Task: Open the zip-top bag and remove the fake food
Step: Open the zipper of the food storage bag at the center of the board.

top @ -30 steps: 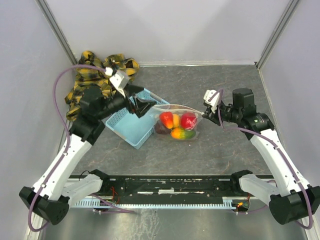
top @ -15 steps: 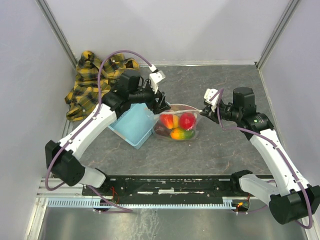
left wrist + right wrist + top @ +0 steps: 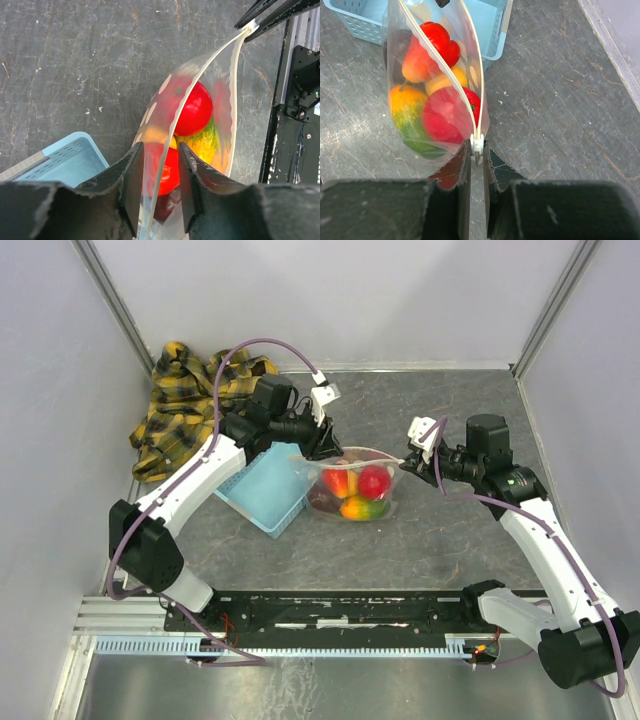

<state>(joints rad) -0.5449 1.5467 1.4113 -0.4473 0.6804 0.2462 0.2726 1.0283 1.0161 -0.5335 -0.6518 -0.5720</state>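
The left gripper [image 3: 318, 447] swung away from the light blue basket [image 3: 262, 490] to the left end of the zip-top bag [image 3: 355, 480]. Its jaws narrowed from wide open until they straddled one wall of the bag's mouth (a gap still showed between them).

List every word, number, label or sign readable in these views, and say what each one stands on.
No readable text in any of the three views.
zip-top bag: printed only with white oval dots, no lettering.
fake food: plain glossy surfaces, no labels.
light blue basket: no marking visible.
plaid cloth: pattern only, no tag showing.
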